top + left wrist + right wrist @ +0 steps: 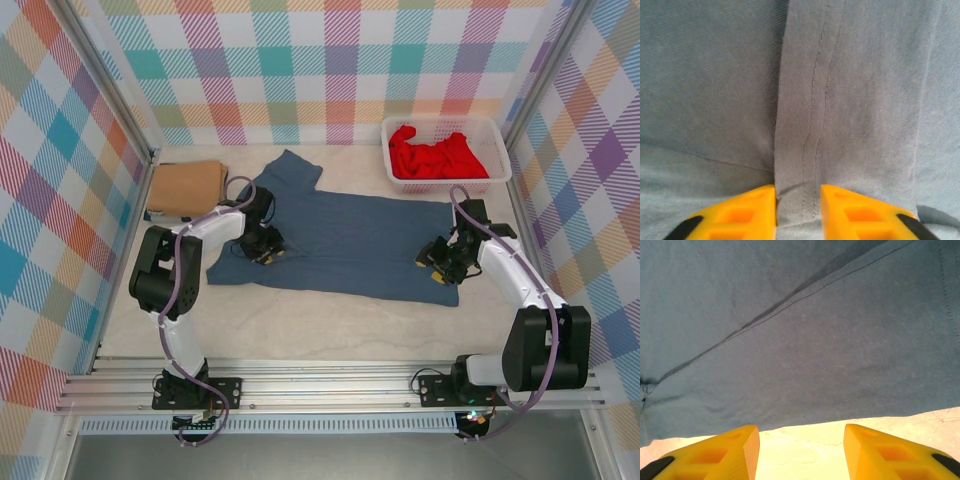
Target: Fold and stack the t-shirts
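The blue shirt (340,235) lies spread flat in the middle of the table (300,330), with one sleeve pointing toward the far side. The tan shirt (185,187) sits folded at the far left, and the red shirt (435,155) is bunched in the white basket (447,186) at the far right.

The left gripper (265,250) is down on the left part of the blue shirt. In the wrist view its jaws stand narrow, with a stitched, doubled strip of the cloth between them (797,192) as they close. The right gripper (437,265) is at the shirt's near right corner. Its jaws stand wide (800,432) with only bare table between them, and the cloth edge lies just beyond the fingertips.

The step in hand looks like taking hold of both ends of the blue shirt for a fold. To do it well, the right gripper probably needs to slide forward until the edge sits well between its fingers, then close on it. A shallow bite on thin cloth is likely to slip.

The left pinch looks like it will take more than one layer, and it is worth confirming that before lifting. Both ends should then rise together and travel evenly, so the cloth stays taut and the crease lands straight. Lifting only as high as needed should keep the far sleeve from dragging out of place.
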You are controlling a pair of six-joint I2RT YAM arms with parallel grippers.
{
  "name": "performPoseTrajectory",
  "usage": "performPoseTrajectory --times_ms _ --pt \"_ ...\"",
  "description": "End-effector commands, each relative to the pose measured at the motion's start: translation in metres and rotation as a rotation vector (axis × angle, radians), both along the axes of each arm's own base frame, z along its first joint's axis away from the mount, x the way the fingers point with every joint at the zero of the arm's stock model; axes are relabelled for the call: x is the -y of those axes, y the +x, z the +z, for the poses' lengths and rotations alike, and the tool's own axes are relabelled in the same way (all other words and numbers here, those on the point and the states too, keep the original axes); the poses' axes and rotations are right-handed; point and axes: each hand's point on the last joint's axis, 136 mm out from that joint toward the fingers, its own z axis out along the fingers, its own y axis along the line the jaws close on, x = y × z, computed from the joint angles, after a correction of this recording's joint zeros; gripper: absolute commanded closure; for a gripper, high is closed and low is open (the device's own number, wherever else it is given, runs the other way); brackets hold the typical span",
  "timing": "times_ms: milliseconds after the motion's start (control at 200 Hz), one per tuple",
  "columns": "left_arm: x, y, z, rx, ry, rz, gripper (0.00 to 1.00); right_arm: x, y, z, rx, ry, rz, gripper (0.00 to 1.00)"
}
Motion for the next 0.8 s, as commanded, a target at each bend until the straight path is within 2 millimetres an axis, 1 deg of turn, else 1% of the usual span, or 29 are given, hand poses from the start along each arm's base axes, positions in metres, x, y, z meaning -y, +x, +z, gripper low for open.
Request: performPoseTrajectory --times_ms 0,70,280,385,535,625,730,795 --pt "0.009 0.009 0.003 0.028 -0.012 -0.017 0.87 -0.010 0.002 0.006 0.032 0.044 0.037 0.52" --pt "0.010 0.014 0.012 0.054 -0.003 -0.021 1.00 -0.008 0.001 0.007 0.040 0.028 0.039 0.51" --pt "0.022 0.025 0.046 0.124 0.000 -0.049 1.00 0.009 0.008 0.014 0.065 -0.040 -0.005 0.50" --pt "0.029 0.032 0.055 0.145 -0.010 -0.060 1.00 0.015 0.014 0.016 0.074 -0.063 -0.032 0.50" --pt "0.038 0.046 0.056 0.150 -0.003 -0.090 1.00 0.015 0.024 0.018 0.075 -0.056 -0.039 0.51" --pt "0.042 0.059 0.055 0.155 0.011 -0.106 1.00 0.014 0.028 0.019 0.074 -0.047 -0.035 0.51" --pt "0.049 0.073 0.052 0.159 0.009 -0.130 1.00 0.013 0.027 0.019 0.071 -0.042 -0.033 0.52" --pt "0.055 0.080 0.047 0.151 0.010 -0.152 1.00 0.012 0.025 0.018 0.065 -0.041 -0.031 0.52"
